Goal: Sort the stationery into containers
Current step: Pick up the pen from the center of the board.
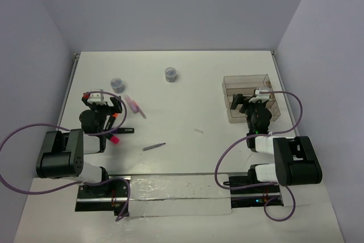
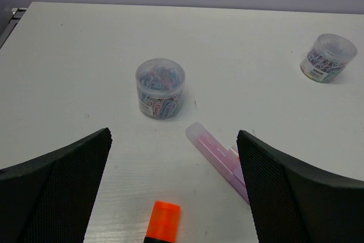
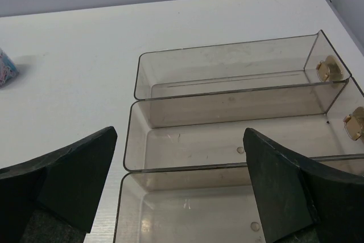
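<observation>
We find both claws open, jaws spread wide and gripping nothing. The left claw [image 1: 103, 103] hangs over the left part of the tabletop [image 1: 187, 157]. In its wrist view the orange-red end of a marker [image 2: 164, 220] lies between the jaws, with the pale pink pens [image 2: 219, 160] just beside it toward the right jaw. Beyond these stands the near jar [image 2: 160, 88], filled with coloured paper clips; the far jar [image 2: 328, 57] stands well apart from it, toward the far edge. The magenta marker [image 1: 114, 139] lies beside the left arm. The grey-purple pen [image 1: 154, 146] and the tiny white piece [image 1: 198, 131] lie apart, nearer the middle of the tabletop. The right claw [image 1: 254, 102] hangs over the near side of the tray [image 3: 227, 92], which rests close to the right edge with its three long compartments running side by side.
</observation>
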You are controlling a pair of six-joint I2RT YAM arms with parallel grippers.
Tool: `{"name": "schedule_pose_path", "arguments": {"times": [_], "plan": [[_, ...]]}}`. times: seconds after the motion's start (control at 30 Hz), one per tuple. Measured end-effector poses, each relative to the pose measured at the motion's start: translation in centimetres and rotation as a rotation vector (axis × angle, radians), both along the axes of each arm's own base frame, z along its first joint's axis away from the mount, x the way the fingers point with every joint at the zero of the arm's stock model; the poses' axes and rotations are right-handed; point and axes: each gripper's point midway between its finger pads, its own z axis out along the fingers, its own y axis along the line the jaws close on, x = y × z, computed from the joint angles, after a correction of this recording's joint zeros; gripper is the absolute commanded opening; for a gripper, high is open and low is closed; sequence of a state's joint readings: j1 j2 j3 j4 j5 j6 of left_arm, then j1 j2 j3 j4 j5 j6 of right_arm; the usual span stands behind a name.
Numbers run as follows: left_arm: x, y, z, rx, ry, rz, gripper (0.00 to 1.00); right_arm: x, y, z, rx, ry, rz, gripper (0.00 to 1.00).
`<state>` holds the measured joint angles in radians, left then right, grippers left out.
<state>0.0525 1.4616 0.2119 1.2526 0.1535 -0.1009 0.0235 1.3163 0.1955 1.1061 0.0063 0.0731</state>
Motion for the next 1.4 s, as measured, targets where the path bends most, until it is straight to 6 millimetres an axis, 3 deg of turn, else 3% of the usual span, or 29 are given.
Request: {"name": "schedule_pose_path", "arguments": {"times": [0.23,0.3,0.4,0.43,0.5,0.57,0.63,0.67,0.7,0.73,0.8,0.97,1.03,1.13,1.4], "plan": [[0.0,0.0,0.0,0.0,0.0,0.0,0.99,0.1,-0.4,0.3,0.016,0.048,-0.028,1.0],[0.0,-0.1,-0.2,0.001,0.007,-0.005,0.99,0.6,-0.6,2.9,0.061,0.036,-0.05,1.0],[0.3,-1.3,-0.4,0.021,0.091,-0.086,0.92,0.5,-0.3,8.8,0.131,-0.023,-0.036,1.0],[1.1,-2.1,0.5,0.032,0.121,-0.143,0.88,-0.1,0.0,11.6,0.163,-0.056,-0.023,1.0],[3.8,-4.1,6.1,0.086,0.097,-0.258,0.87,-1.4,0.6,17.9,0.228,-0.135,0.005,1.0],[5.0,-7.3,12.2,0.177,0.072,-0.356,0.88,-3.0,1.4,23.8,0.295,-0.191,0.037,1.0],[3.7,-12.3,16.7,0.28,0.034,-0.474,0.9,-4.6,2.8,27.5,0.37,-0.206,0.067,1.0],[2.0,-14.8,17.4,0.326,0.032,-0.536,0.9,-5.4,4.2,28.2,0.41,-0.184,0.095,1.0],[-0.3,-17.3,17.1,0.367,0.046,-0.619,0.91,-6.1,5.8,28.2,0.439,-0.146,0.133,1.0],[-2.5,-18.7,15.3,0.405,0.095,-0.687,0.92,-6.3,6.9,27.2,0.456,-0.092,0.149,1.0],[-6.1,-20.0,11.3,0.482,0.205,-0.792,0.92,-6.7,8.5,24.5,0.479,0.032,0.148,1.0],[-11.0,-15.8,-2.5,0.673,0.658,-0.809,0.93,-5.7,10.8,16.4,0.514,0.351,0.045,1.0],[-13.9,-15.1,-5.7,0.76,0.771,-0.855,0.93,-5.5,11.3,14.4,0.56,0.423,0.006,1.0],[-16.5,-15.5,-7.2,0.829,0.816,-0.936,0.93,-5.6,11.4,13.9,0.648,0.436,-0.031,1.0],[-17.5,-15.6,-8.5,0.866,0.847,-0.978,0.93,-6.0,11.6,14.3,0.698,0.404,-0.071,0.95]]}}
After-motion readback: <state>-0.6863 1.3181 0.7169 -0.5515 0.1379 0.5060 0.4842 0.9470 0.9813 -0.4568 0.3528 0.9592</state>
